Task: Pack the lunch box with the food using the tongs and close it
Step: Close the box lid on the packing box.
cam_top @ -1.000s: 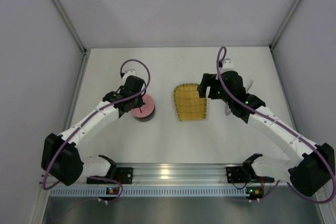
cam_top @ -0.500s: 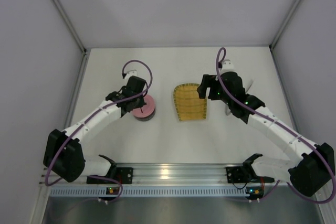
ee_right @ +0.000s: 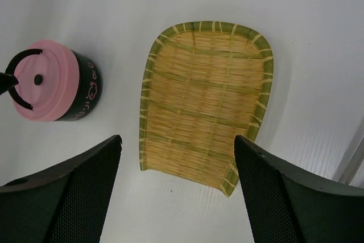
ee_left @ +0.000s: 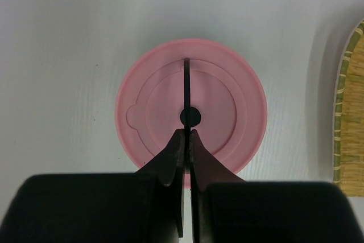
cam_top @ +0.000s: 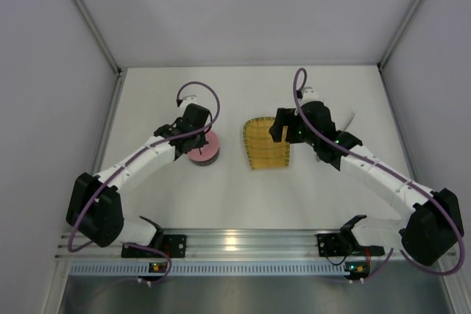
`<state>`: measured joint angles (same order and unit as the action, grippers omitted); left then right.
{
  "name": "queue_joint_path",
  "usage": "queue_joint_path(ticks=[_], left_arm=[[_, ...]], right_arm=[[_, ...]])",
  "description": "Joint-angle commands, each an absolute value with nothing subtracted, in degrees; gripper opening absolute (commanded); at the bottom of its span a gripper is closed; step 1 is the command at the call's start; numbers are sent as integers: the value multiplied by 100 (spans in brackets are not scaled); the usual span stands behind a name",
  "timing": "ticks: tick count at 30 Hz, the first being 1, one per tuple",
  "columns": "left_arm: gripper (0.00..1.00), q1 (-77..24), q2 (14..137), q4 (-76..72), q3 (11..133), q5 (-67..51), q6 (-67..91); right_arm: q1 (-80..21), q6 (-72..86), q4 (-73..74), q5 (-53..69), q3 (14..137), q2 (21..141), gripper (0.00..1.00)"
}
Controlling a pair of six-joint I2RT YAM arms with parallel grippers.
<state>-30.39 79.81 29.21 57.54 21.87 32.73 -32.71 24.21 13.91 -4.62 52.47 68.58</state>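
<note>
Top view: the left arm [cam_top: 140,161] is reaching from its base at the table's near edge diagonally toward the far side, elbow low, wrist bent over the lunch box [cam_top: 204,152]. The left gripper [cam_top: 196,143] is hanging right above the box's pink lid [cam_top: 207,149]. The lunch box is standing left of the table's middle, with the yellow woven tray [cam_top: 266,146] just beside it on the right. The right arm [cam_top: 375,174] is stretching from the near right corner, and the right gripper [cam_top: 282,134] is hovering over the tray's far edge.

Left wrist view: the fingers [ee_left: 176,152] are pressing together, tips over the lid beside its black centre dot [ee_left: 190,116]. The thin black handle [ee_left: 186,83] is running edge-on from the tips. I cannot tell whether they are nipping it.

Right wrist view: the two fingers [ee_right: 68,197] are standing well spread with nothing between them, the tray below and the dark-walled box off to the left.
</note>
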Motion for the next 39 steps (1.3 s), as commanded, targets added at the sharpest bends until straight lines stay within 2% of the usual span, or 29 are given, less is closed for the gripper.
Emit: queue_joint_path(ticks=[1,9,13,18,23,27,39], left_arm=[[0,-3094,8297,3252,5678,2197,3208],[0,-3094,8481,3322,5660,2232,3217],[4,-3085,8569,3349,5651,2232,3217],[4,-3094,8622,3357,5634,2206,3217],[8,-3094,8622,3384,5643,2232,3199],[14,-3102,8640,3401,5660,2224,3191],[17,-3094,8640,3419,5695,2224,3199]], right_arm=[[-3506,2496,984,-369,5519,7074,79],[-4095,2575,888,-431,6116,7830,78],[-4359,2672,747,-300,6643,8567,77],[-4587,2768,545,-132,7319,9359,74],[-4641,2848,449,-26,7822,10115,71],[-4676,2900,448,132,8260,10529,70],[-4764,2936,659,62,8736,11364,68]])
